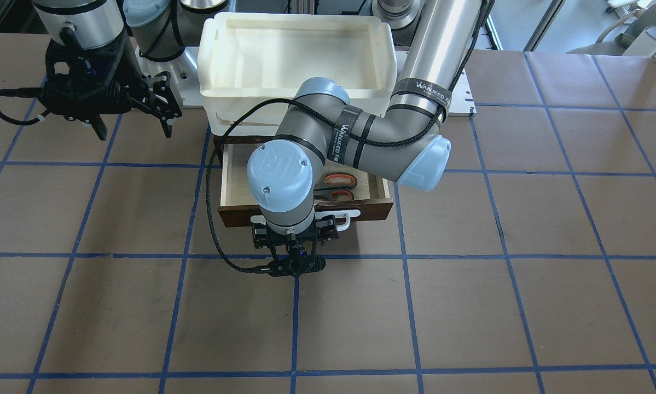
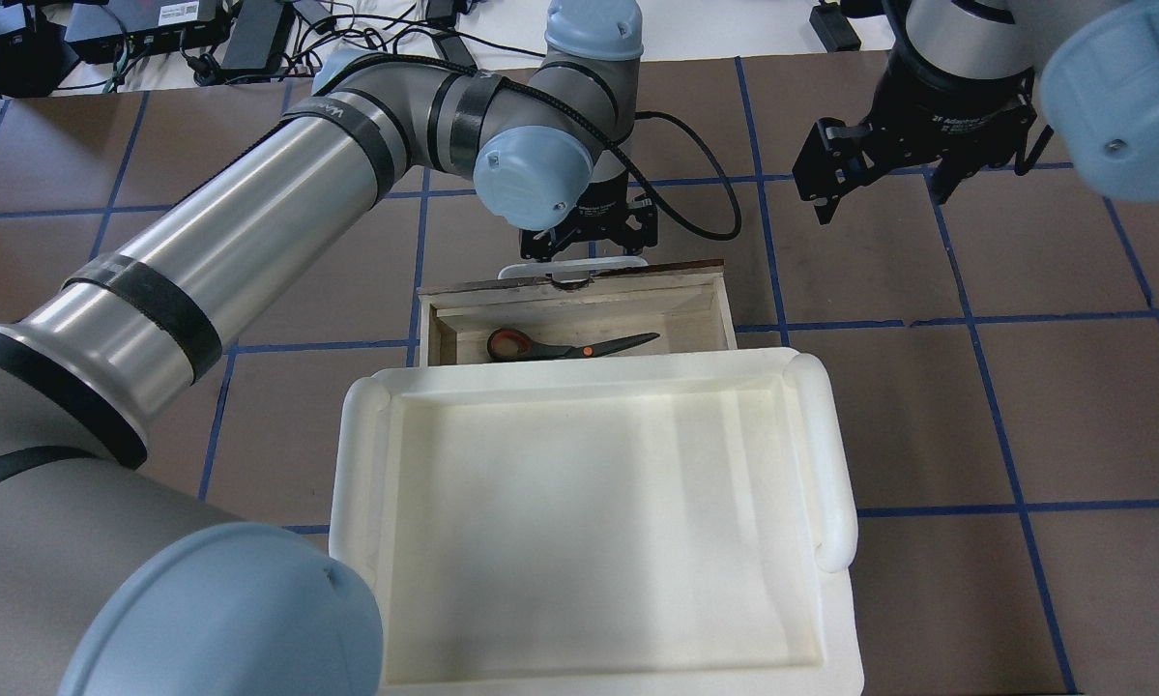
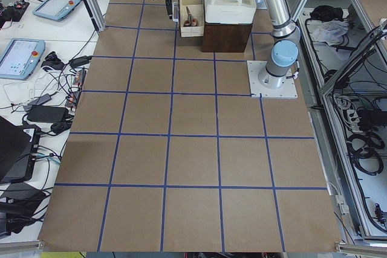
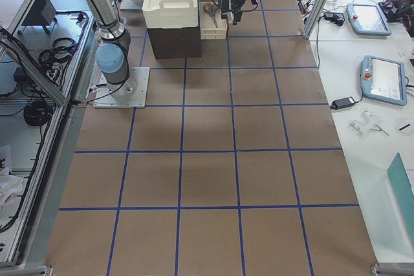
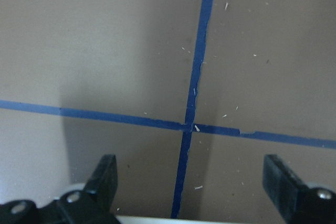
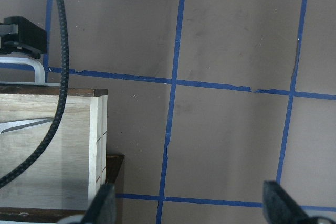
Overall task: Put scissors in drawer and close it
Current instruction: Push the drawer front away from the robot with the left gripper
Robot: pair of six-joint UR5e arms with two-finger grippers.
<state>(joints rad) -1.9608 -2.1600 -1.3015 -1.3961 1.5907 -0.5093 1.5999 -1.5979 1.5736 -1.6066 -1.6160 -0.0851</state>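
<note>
Scissors (image 2: 569, 349) lie across the drawer (image 2: 720, 311), blades toward robot's right; left gripper (image 5: 190, 170) spread, seemingly astride the handle (image 2: 529, 273).

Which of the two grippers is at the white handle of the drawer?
The left gripper: it sits, open, right at the white handle on the drawer front. The right gripper hangs apart, over the table off to the drawer's side.

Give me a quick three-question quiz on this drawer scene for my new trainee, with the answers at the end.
1. True or false: the scissors lie inside the drawer.
2. Which arm's gripper is at the drawer's white handle? A) left B) right
3. Fill in: the drawer is ____ (open or shut).
Key: 1 true. 2 A, the left gripper, fingers apart. 3 open.
</note>
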